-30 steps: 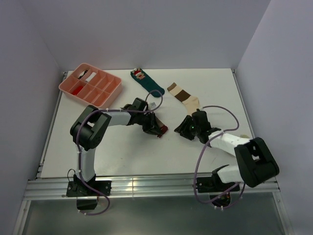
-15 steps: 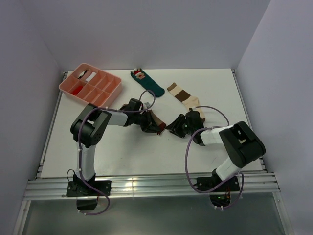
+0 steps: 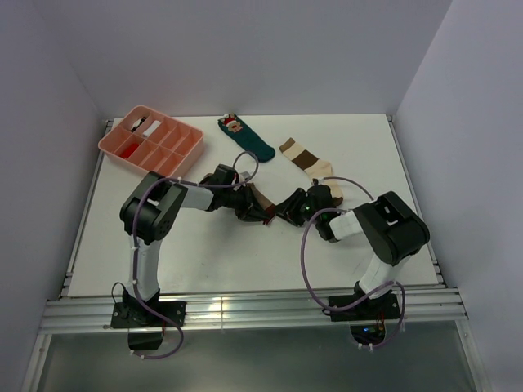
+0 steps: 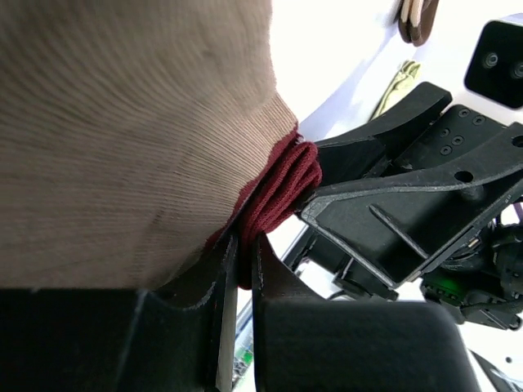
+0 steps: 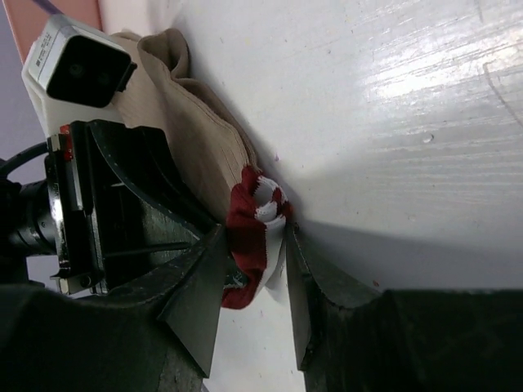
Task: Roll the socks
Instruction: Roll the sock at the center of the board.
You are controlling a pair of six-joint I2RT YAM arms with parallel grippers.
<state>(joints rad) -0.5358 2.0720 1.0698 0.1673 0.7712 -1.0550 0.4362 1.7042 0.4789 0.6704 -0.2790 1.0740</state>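
The plain tan-brown sock (image 4: 122, 131) has a dark red cuff (image 4: 282, 188) and lies at the table's middle (image 3: 258, 198). My left gripper (image 4: 243, 249) is shut on that cuff; in the top view it sits at the sock's near end (image 3: 261, 214). My right gripper (image 5: 253, 235) is open, its jaws straddling the red-and-white cuff end (image 5: 255, 214) of the same sock (image 5: 188, 114), close against it. In the top view the right gripper (image 3: 283, 212) meets the left one. The cream, brown and tan banded sock (image 3: 306, 159) lies flat behind them.
A dark teal sock with a red-and-white figure (image 3: 245, 137) lies at the back. A pink compartment tray (image 3: 189, 151) stands at the back left. The left wrist's camera (image 5: 78, 61) is close to my right fingers. The two arms crowd together at mid-table.
My right gripper has moved left across the table to the tan sock's cuff, now straddling it. My left gripper has kept its hold, shifting only slightly.
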